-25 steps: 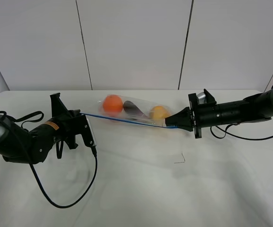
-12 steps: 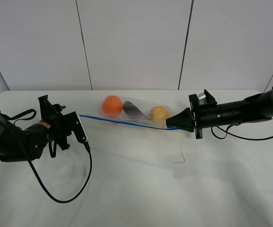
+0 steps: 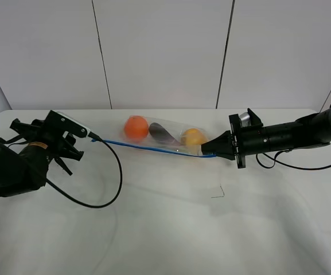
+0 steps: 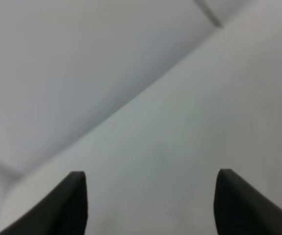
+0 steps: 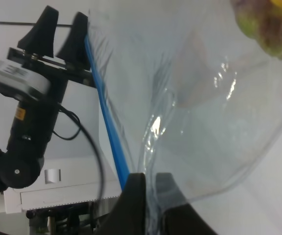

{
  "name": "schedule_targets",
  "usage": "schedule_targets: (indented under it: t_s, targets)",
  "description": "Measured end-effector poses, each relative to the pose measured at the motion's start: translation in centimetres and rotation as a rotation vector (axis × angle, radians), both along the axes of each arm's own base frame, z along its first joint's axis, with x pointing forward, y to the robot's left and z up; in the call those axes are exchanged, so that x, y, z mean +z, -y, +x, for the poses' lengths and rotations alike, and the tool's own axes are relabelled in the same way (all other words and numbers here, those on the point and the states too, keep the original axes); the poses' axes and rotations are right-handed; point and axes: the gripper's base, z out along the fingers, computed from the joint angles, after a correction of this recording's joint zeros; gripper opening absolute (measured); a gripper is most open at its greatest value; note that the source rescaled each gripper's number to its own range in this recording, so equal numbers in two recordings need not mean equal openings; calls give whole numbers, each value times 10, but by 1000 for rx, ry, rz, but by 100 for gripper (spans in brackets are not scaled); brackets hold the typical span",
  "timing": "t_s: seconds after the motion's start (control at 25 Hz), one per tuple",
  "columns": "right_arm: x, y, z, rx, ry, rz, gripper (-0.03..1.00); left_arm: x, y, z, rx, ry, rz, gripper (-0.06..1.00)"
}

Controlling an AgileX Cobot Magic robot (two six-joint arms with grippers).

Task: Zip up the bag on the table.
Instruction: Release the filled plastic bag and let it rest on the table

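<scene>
Item: one bag (image 3: 166,139), clear plastic, lying on the table (image 3: 165,229) toward its far middle, between the two arms. Contents, counted through the plastic in the high view: one orange (image 3: 136,127), one dark eggplant (image 3: 164,133), one lemon (image 3: 193,136), three pieces in a row. One blue zipper strip (image 3: 148,146) runs along the bag's near edge. Right gripper (image 3: 206,153): jaws narrow, pinched on the bag's corner at the strip's right end (the right wrist view shows this close up, plastic bunched between the two fingers, a detail the high view leaves too small to read). Left gripper (image 4: 150,196): the left wrist view shows its two dark fingertips wide apart with only pale wall and table between them, nothing held; the high view does not show this gap. The right wrist view alone looks along the strip to the left arm at its far end; whether strip and finger touch there cannot be told. One black cable (image 3: 109,183) loops across the table from the left arm. One small dark mark (image 3: 218,193) lies on the table nearer the camera.
</scene>
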Motion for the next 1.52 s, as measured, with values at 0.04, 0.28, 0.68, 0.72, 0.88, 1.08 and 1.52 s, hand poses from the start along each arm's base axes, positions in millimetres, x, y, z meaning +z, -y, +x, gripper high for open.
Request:
schedule_targets:
  t_s: [0.04, 0.28, 0.68, 0.72, 0.88, 1.08, 1.52]
  targets:
    - [0, 0, 0, 0, 0, 0, 0, 0, -2, 0, 39, 8, -54, 72]
    - [0, 0, 0, 0, 0, 0, 0, 0, -12, -3, 202, 58, -286, 72]
    - [0, 0, 0, 0, -1, 0, 0, -4, -7, -3, 172, 0, -351, 58]
    - [0, 0, 0, -1, -2, 0, 0, -5, -4, -4, 156, -44, -359, 54]
    - [0, 0, 0, -1, -4, 1, 0, 6, -3, 0, 135, -185, -422, 50]
    - [0, 0, 0, -3, -7, 1, 0, 29, -6, 11, 77, -335, -423, 49]
    - [1, 0, 1, -20, -10, 13, 0, 56, -7, 10, -2, -393, -380, 84]
